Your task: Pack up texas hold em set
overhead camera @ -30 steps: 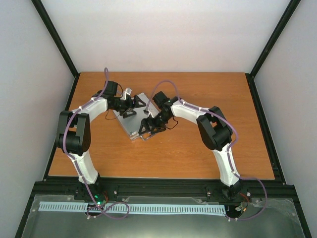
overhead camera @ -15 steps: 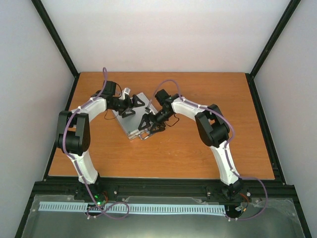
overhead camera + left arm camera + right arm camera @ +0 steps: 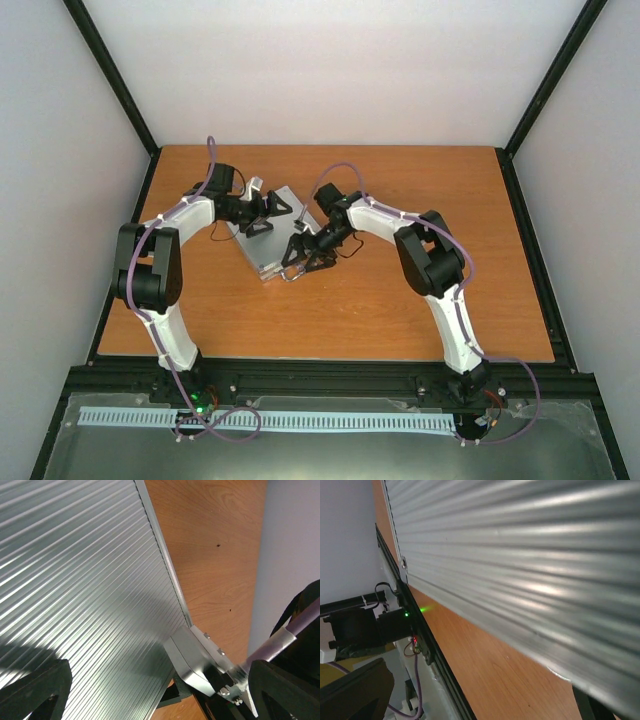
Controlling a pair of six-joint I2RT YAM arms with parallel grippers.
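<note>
— Case status from your end?
— I've got the small ribbed silver aluminium case (image 3: 258, 252) lying flat on the wooden table (image 3: 400, 300), lid down, turned diagonally, left of centre toward the far side.
— Closer?
— My left wrist view shows straight ribs and my right arm's silver wrist camera. Contents are hidden.

text: I am finding none readable in any view | ribbed case (image 3: 85, 580): I am reading no label, brand or number on it | counter (image 3: 400, 310): I am reading no markings
</note>
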